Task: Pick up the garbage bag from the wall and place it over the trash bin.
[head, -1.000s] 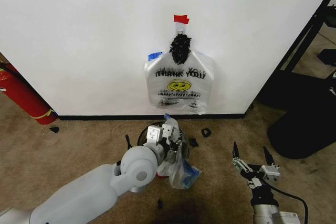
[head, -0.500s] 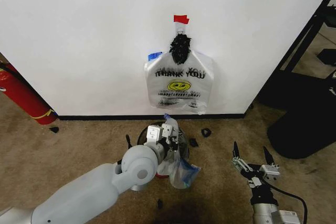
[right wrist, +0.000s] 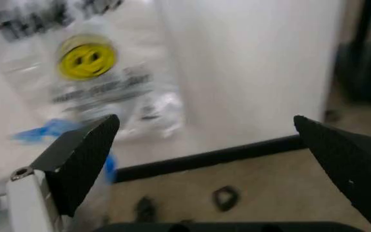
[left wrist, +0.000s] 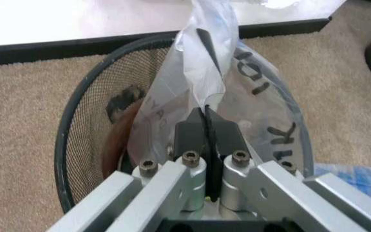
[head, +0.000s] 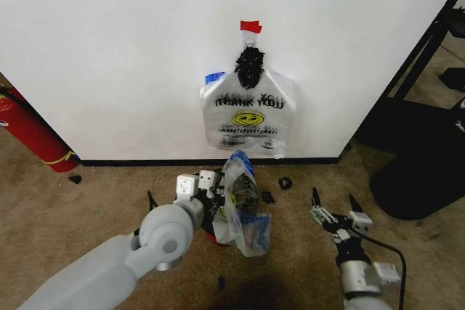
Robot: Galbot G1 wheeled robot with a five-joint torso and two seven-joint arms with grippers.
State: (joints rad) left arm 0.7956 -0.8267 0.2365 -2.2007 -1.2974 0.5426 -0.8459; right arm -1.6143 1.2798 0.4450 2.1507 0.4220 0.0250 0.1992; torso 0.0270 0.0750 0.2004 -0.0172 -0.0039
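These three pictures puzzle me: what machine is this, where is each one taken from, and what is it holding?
It is a wheeled robot with two arms. One picture looks down from its head; the other two come from cameras on its wrists. The left hand is shut on the garbage bag, a thin see-through plastic bag, over the trash bin, a black wire-mesh basket on the carpet by the wall. The right hand waits open, holding nothing. A smiley "THANK YOU" bag hangs on the wall.
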